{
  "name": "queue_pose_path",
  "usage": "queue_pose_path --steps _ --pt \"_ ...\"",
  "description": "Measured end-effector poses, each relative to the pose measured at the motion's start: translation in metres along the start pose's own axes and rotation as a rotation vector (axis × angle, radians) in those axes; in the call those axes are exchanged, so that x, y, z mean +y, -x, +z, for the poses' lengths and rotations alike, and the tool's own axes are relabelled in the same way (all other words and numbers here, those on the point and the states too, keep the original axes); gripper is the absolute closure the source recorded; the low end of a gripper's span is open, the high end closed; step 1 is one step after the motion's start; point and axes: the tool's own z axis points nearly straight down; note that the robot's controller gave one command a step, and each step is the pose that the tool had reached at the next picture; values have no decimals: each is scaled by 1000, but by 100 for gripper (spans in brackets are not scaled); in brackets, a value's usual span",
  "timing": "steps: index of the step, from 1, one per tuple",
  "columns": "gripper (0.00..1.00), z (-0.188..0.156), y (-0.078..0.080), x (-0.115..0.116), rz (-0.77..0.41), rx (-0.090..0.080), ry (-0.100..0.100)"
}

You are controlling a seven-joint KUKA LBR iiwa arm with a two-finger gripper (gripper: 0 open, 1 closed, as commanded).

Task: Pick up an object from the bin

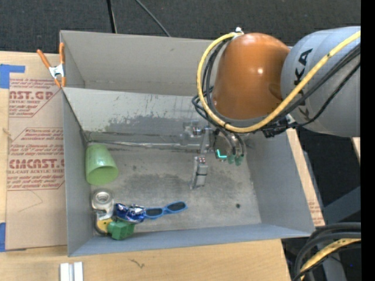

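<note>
A KUKA arm [328, 81], its wrist under a rounded orange cover [249, 75] looped with yellow cables, reaches from the right into a grey metal bin [176, 63]. The gripper [199, 183] hangs above a bare, scuffed patch near the middle of the bin floor, well apart from the loose items. A pale green cup [101, 164] lies on its side against the left wall. In the near left corner sits a small heap: a small metal can [102, 201], a blue crumpled wrapper [130, 212] and a green block [121, 230]. Blue sunglasses [167, 209] stretch from the heap toward the centre.
</note>
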Motion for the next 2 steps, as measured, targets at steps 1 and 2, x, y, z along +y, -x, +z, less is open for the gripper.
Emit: queue_pose_path --steps 1,2 --pt "0 175 -43 -4 -140 -7 0" --pt "100 172 -43 -4 -140 -7 1"
